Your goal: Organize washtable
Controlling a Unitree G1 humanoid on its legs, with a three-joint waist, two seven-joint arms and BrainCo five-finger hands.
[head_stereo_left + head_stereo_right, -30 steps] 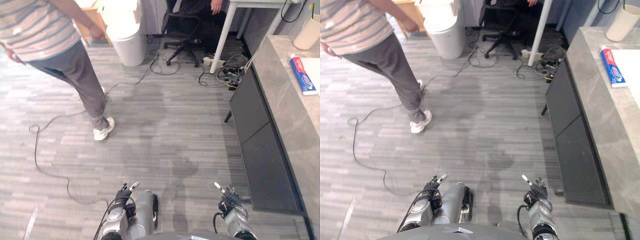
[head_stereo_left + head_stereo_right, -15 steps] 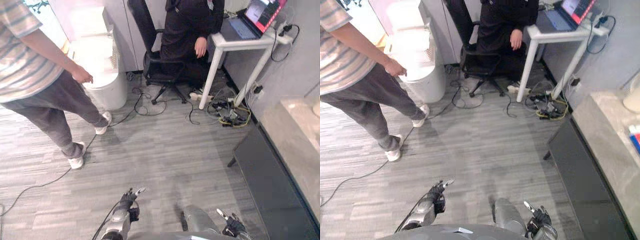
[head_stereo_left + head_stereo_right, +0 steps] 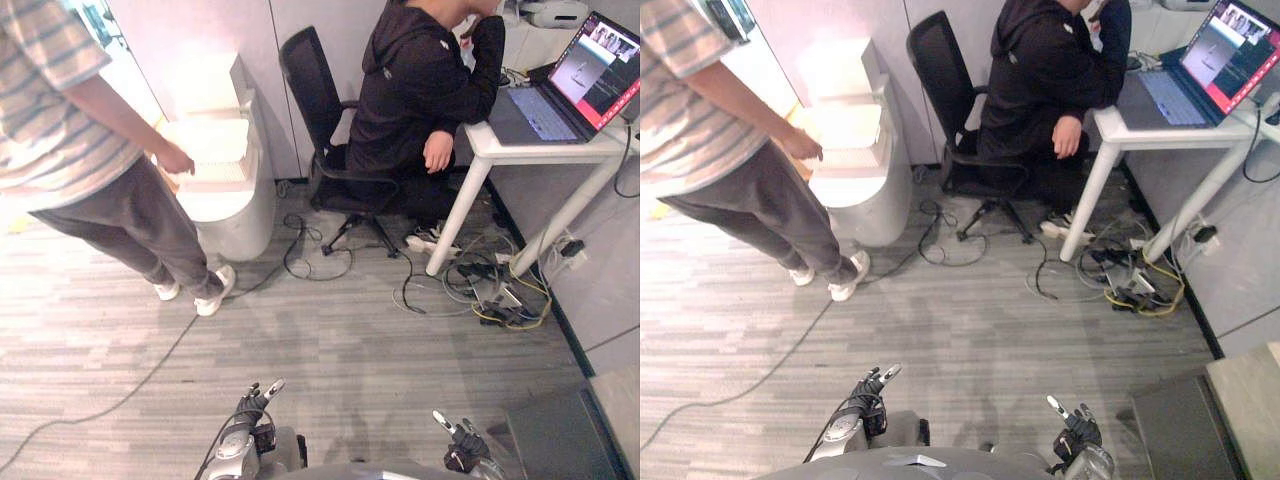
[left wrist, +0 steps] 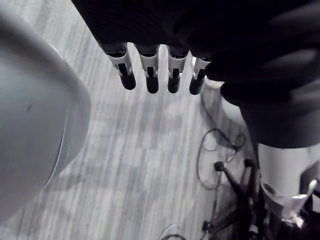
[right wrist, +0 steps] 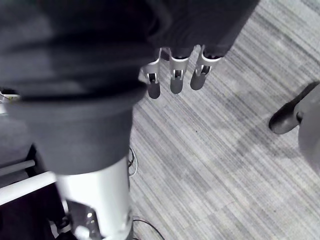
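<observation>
The washtable's stone top (image 3: 1247, 388) and its dark cabinet front (image 3: 1170, 432) show at the lower right corner. No item on it can be seen. My left hand (image 3: 255, 400) hangs low over the grey floor, fingers (image 4: 150, 76) straight and holding nothing. My right hand (image 3: 461, 445) hangs low too, a short way left of the cabinet, its fingers (image 5: 173, 79) straight and empty.
A person in a striped shirt (image 3: 80, 140) stands at the left by a white bin-like unit (image 3: 225, 195). Another person in black (image 3: 420, 90) sits on an office chair at a white desk (image 3: 545, 140) with a laptop. Cables (image 3: 490, 295) lie tangled under the desk.
The camera has swung up and away from the washtable, so the toothpaste and cup have left the picture. The standing person has stepped towards the white unit. Both hands stay low.
</observation>
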